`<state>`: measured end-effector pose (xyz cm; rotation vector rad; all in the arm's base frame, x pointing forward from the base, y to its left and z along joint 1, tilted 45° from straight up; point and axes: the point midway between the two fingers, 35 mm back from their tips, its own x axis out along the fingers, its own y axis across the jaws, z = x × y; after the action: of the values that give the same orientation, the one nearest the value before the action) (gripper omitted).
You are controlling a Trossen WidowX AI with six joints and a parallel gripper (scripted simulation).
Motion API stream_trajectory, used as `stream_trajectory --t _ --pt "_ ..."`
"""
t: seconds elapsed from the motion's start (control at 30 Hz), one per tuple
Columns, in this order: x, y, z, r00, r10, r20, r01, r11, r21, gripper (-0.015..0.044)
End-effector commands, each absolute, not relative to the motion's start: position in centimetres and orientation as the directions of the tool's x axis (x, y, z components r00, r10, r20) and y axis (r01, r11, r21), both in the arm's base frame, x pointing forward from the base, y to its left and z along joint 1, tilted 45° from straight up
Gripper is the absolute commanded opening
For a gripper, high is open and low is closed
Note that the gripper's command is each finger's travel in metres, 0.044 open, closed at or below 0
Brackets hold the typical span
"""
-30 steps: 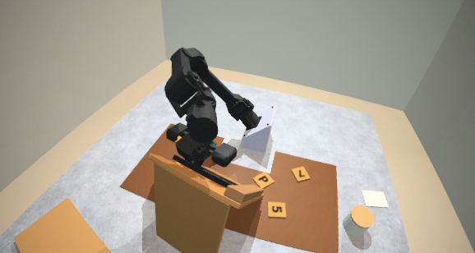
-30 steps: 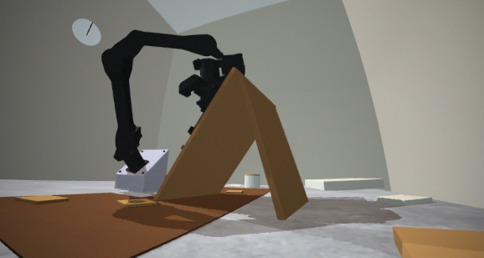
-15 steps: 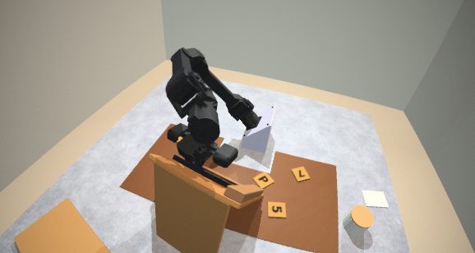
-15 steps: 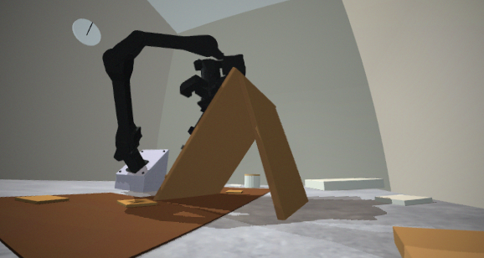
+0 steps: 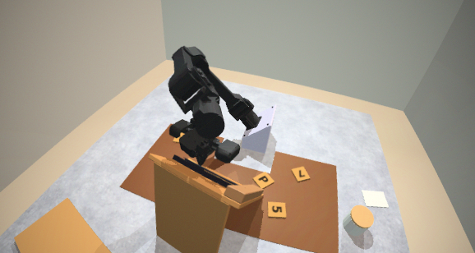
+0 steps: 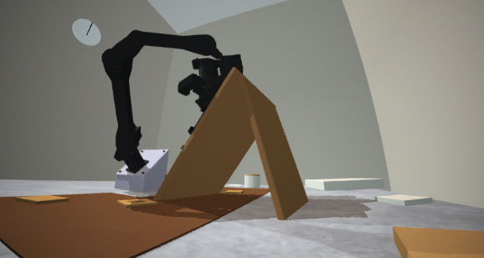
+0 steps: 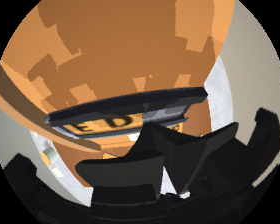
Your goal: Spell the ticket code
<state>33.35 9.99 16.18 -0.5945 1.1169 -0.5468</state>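
The board [image 5: 191, 211] [image 6: 218, 144] is a tan A-frame stand with a dark letter rail [image 5: 214, 175] [image 7: 124, 104] across its sloping face. My gripper [image 5: 202, 159] [image 7: 148, 125] [image 6: 203, 105] is shut, with its fingertips against the rail near its left part. In the wrist view, tan tiles [image 7: 100, 124] with dark letters sit inside the rail just left of the fingers; I cannot read them surely. Loose tiles lie on the brown mat [image 5: 312, 223]: a P [image 5: 263, 180], a 5 [image 5: 276, 209] and one that looks like a 7 [image 5: 301, 173]. A white ticket [image 5: 375, 199] lies at the right; its print is too small to read.
A jar [image 5: 358, 221] [image 6: 251, 180] with a tan lid stands right of the mat. An orange box [image 5: 62, 232] [image 6: 440, 240] lies at the front left. The arm's grey wedge base [image 5: 256, 135] [image 6: 148, 169] stands behind the board. Another tile [image 5: 177, 139] peeks out behind the arm.
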Motion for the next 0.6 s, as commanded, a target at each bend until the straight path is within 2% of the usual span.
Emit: stream_trajectory --t 0.0,0.43,0.5,0.57 --pt "32.7 10.2 16.2 0.338 -0.671 -0.66 0.105 0.723 -0.683 0.0" --pt "31.7 10.7 16.5 0.338 -0.671 -0.66 0.104 0.723 -0.683 0.0" --pt "31.3 11.2 16.9 0.366 -0.661 -0.655 0.03 0.712 -0.701 0.0053" --pt "29.7 12.6 17.8 0.431 -0.627 -0.649 -0.169 0.65 -0.741 0.0105"
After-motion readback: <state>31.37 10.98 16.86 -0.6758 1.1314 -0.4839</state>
